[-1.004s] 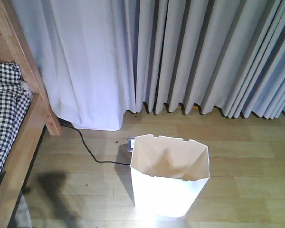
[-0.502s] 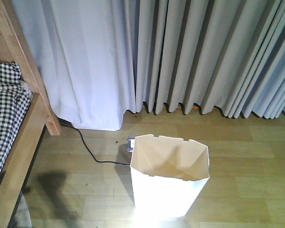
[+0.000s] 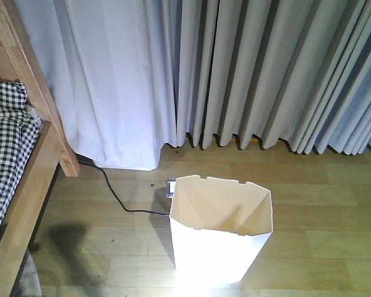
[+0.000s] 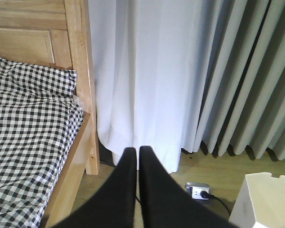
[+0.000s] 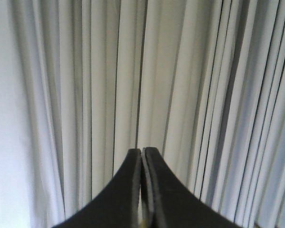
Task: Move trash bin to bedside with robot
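The trash bin (image 3: pixel 221 232) stands upright on the wooden floor (image 3: pixel 321 216), with its open mouth up, and a strip of bare floor lies between it and the wooden bed frame (image 3: pixel 31 179). In the left wrist view the left gripper (image 4: pixel 137 151) has its fingers pressed together and holds nothing; the bin's rim (image 4: pixel 268 183) is low and to the right of this gripper, and the bed with the checked bedding (image 4: pixel 28 123) is to the left of it. The right gripper (image 5: pixel 142 153) is also pressed together, holds nothing, and faces only the curtain (image 5: pixel 109 85). Whether the bin already counts as being at the bedside cannot be settled from here: it is near the bed but not touching it, so the scene fits both a bin that has to go closer and a bin that is set down already. If the bin has to travel more, the judgement is that a push or a grip low on its wall would be safer, because the bin is tall, looks light and may tip. The black cable (image 3: pixel 114 195) and the power strip (image 4: pixel 197 191) lie on the floor between the bin and the bed, just left of the bin, so the path should go around them and not drag the plug.
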